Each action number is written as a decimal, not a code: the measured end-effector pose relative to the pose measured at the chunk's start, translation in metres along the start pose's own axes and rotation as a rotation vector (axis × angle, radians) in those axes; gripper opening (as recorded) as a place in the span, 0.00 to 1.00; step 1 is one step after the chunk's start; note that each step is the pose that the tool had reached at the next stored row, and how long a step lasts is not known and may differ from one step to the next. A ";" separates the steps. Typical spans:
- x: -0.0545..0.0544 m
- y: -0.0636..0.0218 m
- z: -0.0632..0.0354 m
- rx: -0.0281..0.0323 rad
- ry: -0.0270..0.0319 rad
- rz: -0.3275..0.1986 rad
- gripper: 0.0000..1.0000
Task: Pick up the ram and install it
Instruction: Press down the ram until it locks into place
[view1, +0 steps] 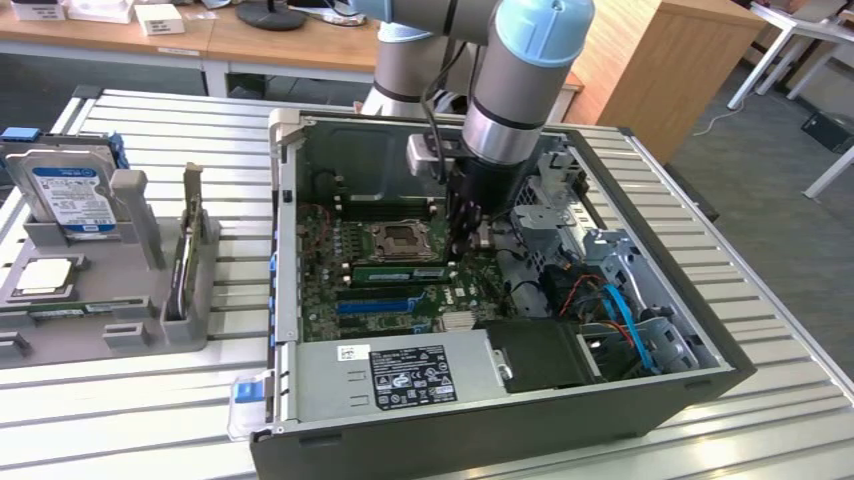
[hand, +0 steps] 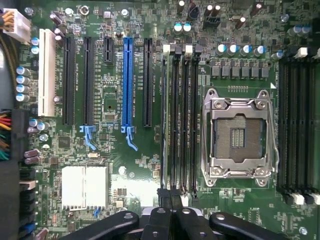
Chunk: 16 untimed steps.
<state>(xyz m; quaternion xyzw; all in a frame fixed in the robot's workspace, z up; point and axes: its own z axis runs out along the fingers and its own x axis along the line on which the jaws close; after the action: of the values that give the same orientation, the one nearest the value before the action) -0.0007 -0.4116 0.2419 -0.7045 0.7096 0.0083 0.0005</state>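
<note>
An open computer case (view1: 287, 200) lies on a slatted metal desk (view1: 160, 400), and a robot arm reaches down into it. Its gripper (view1: 461, 248) hangs low over the green motherboard (view1: 334, 290), just beside the empty processor socket (view1: 398, 238). The jaws are clenched together. The ram (view1: 398, 273), a long thin green stick with a white sticker, stands on edge in the row of memory slots beside the socket, with one end right at the jaw tips. It is unclear whether the jaws pinch it or only press on it. It looks light and stiff but fragile, so it is best held by its bare short ends or top edge, away from the chips and contacts. From the wrist view, the stick (hand: 163, 120) appears edge-on as a thin line among the black slots, with the gripper (hand: 170, 196) at one end. Close by are a drive cage with blue and orange cables (view1: 614, 310) and the power supply (view1: 400, 370), which crowd the arm's path. A grey tray (view1: 134, 290) holding a hard drive (view1: 74, 195) sits well apart, on the exterior view's left.
</note>
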 end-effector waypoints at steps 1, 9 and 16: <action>0.000 0.0000 -0.0003 0.0001 -0.0002 0.000 0.11; 0.000 0.0171 -0.0002 0.0004 0.0000 0.000 0.11; 0.000 0.0489 0.0003 0.0019 -0.0002 0.000 0.11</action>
<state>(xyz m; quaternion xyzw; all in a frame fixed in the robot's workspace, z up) -0.0496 -0.4116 0.2422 -0.7046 0.7096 0.0077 0.0013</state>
